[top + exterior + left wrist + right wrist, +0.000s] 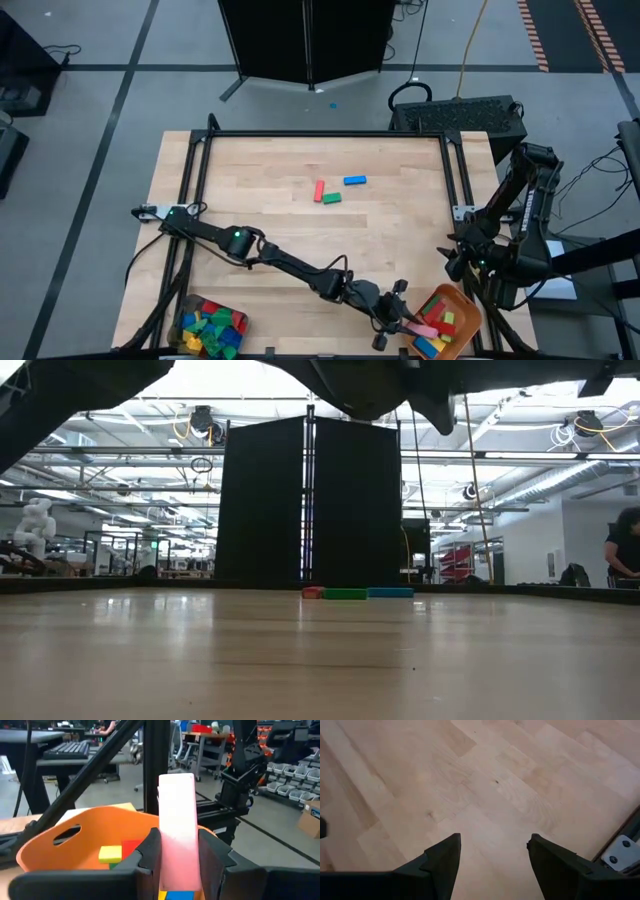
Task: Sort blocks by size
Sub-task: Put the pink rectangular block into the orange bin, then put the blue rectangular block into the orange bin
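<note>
A long pink block (176,805) is held by my left gripper (404,322), which reaches level over the rim of the orange tray (462,305) at the table's near right corner. Yellow (110,853), red (131,846) and blue (178,895) blocks lie in the tray. A red (319,190), a green (331,198) and a blue block (354,180) lie flat on the table's far middle. My right gripper (494,845) hangs open over bare wood near the table's right edge. My left gripper pinches the pink block's two long sides (177,857) between its two fingers (150,851). The fingers come level from the table's left and lie along the block, whose free end juts past the fingertips. The block is lifted clear, above the tray.
A grey container (210,326) full of mixed coloured blocks stands at the near left corner. A dark metal frame (320,134) runs along the table's far and side edges. Bare wood lies between the three loose blocks and the near edge.
</note>
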Available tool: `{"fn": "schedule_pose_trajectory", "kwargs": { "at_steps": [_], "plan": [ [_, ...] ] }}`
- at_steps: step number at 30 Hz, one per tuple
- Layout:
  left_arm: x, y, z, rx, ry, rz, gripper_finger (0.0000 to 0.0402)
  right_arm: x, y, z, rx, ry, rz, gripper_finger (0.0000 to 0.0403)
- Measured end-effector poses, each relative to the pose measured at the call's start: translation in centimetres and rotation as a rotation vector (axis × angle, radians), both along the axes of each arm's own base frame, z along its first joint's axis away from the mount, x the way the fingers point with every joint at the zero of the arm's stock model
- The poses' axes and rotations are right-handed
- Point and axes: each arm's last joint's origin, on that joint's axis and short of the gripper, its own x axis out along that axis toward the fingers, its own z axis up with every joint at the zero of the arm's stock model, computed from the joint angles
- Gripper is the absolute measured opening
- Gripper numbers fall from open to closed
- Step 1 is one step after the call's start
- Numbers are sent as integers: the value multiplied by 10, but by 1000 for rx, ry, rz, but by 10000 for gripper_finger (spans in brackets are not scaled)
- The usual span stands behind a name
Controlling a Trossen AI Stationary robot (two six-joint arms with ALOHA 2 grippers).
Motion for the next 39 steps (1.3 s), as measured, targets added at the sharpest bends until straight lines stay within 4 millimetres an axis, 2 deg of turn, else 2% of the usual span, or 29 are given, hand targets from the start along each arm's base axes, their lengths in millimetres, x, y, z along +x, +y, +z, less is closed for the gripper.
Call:
{"fn": "schedule_pose_trajectory", "kwargs": {
  "at_steps": [9, 16, 21, 24, 26, 29, 31, 33, 35, 39],
  "plan": [
    [0, 0, 5, -8, -56, 0, 85, 0, 0, -3, 7, 0, -10, 224],
    [0, 0, 9, 12, -116, 4, 205, 0, 0, -3, 6, 2, -3, 224],
    [0, 1, 9, 13, -106, 12, 222, 0, 0, -3, 6, 2, -3, 224],
    [4, 12, 9, 16, -25, 172, 221, 0, 0, -3, 7, 2, -3, 224],
    [7, 35, 20, 53, 64, 355, 218, 0, 0, -3, 7, 1, -4, 224],
    [4, 88, 62, 137, 210, 605, 216, 0, 0, -3, 8, 1, -5, 224],
    [-3, 127, 96, 162, 267, 682, 216, 0, 0, -3, 7, 1, -5, 224],
    [-9, 166, 109, 182, 348, 727, 216, 0, 0, -3, 7, 1, -5, 224],
    [-13, 201, 101, 218, 476, 745, 216, 0, 0, -3, 8, 0, -5, 224],
    [-22, 261, 60, 287, 726, 711, 216, 0, 0, -3, 10, 0, -5, 224]
  ]
}}
